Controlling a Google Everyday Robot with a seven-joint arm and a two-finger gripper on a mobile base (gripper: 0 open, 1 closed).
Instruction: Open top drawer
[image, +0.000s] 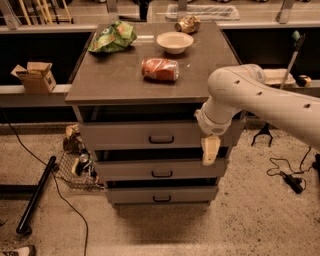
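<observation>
1. Three grey drawers stack in a cabinet (80, 114) under a flat brown top (115, 75). The top drawer (125, 135) is the highest and tallest-fronted, directly beneath the top's front edge, with a dark gap above it. Its small black handle (161, 140) sits at the centre of the front. The front looks pushed in, under the edge of the top.
2. Below it are the middle drawer (130, 170) and the bottom drawer (135, 195), each with a similar handle.
3. The white arm (260, 97) reaches in from the right. Its cream gripper (210, 151) hangs pointing down in front of the right end of the top drawer, its tip over the gap above the middle drawer. It is well to the right of the handle; whether it is apart or together cannot be told.
4. On the top lie a red can (160, 69) on its side, a pale bowl (175, 42) and a green bag (112, 37).
5. A cardboard box (35, 76) sits on the ledge to the left, and a wire basket (75, 167) stands on the floor beside the cabinet.
</observation>
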